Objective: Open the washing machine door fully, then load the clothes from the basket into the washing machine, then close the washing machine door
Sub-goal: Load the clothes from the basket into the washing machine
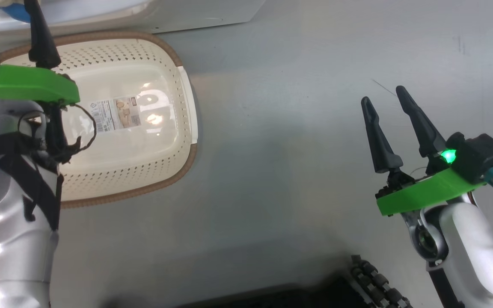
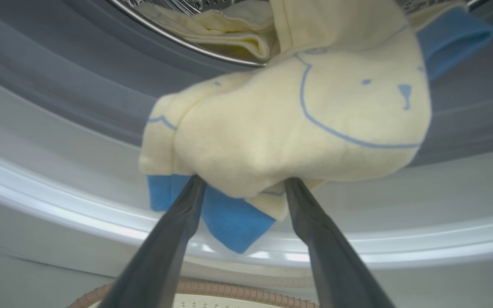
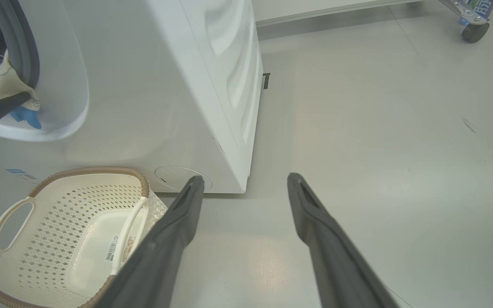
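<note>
White and boxy, the washing machine stands on the grey floor, and we see the cream basket just in front of it, sticker showing inside. Pale yellow clothes hang over the grey gasket at the drum mouth. Our left gripper is spread wide, fingertips touching the garment's underside without pinching it. Our right gripper hangs released above the floor.

forearms: silver | wrist plates: bright green | jaws: long, black, tapered | green light: right wrist
</note>
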